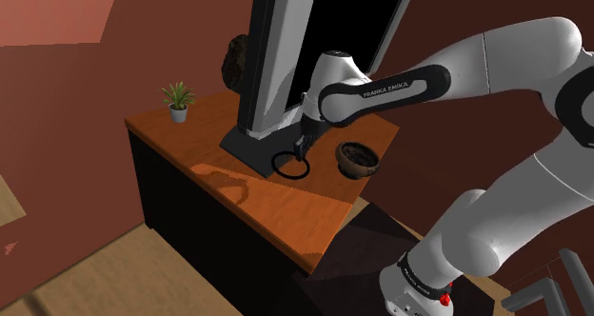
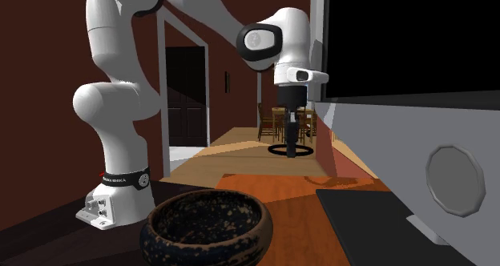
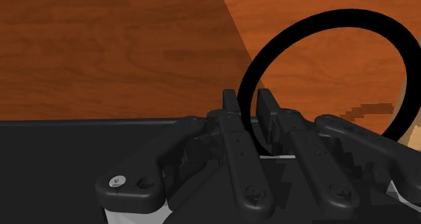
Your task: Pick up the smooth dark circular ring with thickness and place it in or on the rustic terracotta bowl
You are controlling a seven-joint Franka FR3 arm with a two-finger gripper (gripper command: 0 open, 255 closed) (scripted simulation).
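While the end effector stands upright above the wooden surface, its fingers, nearly together, look clamped on the rim of the dark ring, held in the air between monitor base and speckled bowl.

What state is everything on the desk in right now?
ring, lifted off the desk, held in the pincer.
pincer, raised above the desk, shut on the ring's band.
bowl, upright and empty, apart from the ring.
monitor, standing upright, screen black.
potted plant, upright at the far corner.
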